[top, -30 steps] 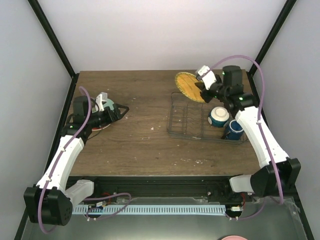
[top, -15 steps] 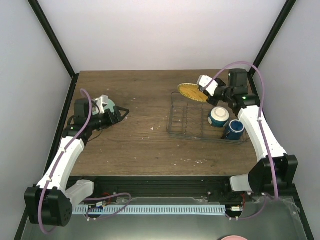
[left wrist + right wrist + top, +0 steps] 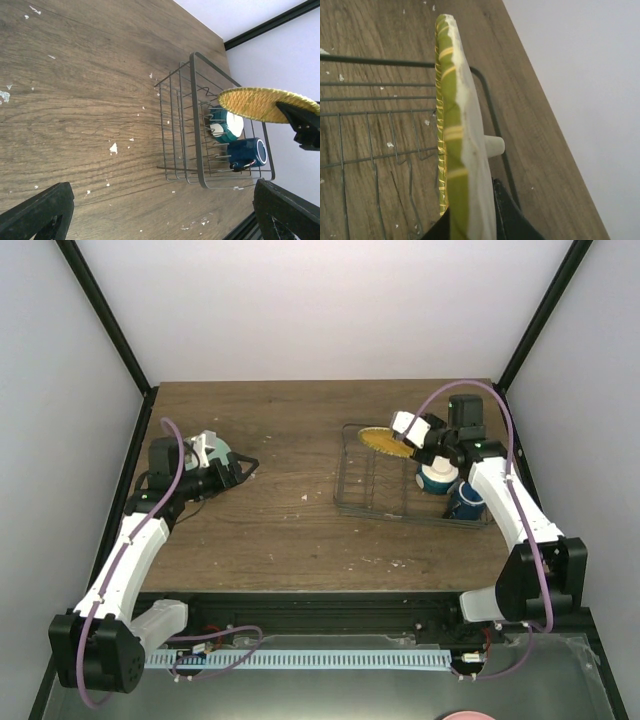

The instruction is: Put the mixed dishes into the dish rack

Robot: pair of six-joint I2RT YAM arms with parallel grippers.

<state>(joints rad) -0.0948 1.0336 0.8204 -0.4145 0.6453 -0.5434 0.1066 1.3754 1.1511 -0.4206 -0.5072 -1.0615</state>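
My right gripper (image 3: 405,437) is shut on the rim of the yellow-orange plate (image 3: 381,439) and holds it edge-on above the far end of the dark wire dish rack (image 3: 372,490). The right wrist view shows the plate (image 3: 451,125) upright over the rack wires (image 3: 370,116). A cream bowl with a teal outside (image 3: 437,477) and a dark blue mug (image 3: 466,499) sit in the rack's right part. My left gripper (image 3: 243,462) is open and empty at the table's left, over a mint green plate (image 3: 222,451) that the arm mostly hides. I cannot make out the red-rimmed plate.
The left wrist view shows the rack (image 3: 199,165), bowl (image 3: 228,125), mug (image 3: 247,152) and held plate (image 3: 260,104) across bare wood with white flecks. Black frame posts stand at the table's back corners. A pink object (image 3: 470,716) lies below the table's front edge.
My right gripper has come down and toward the near side with the plate, from above the rack's far corner to just over its far end. The left arm has barely moved.
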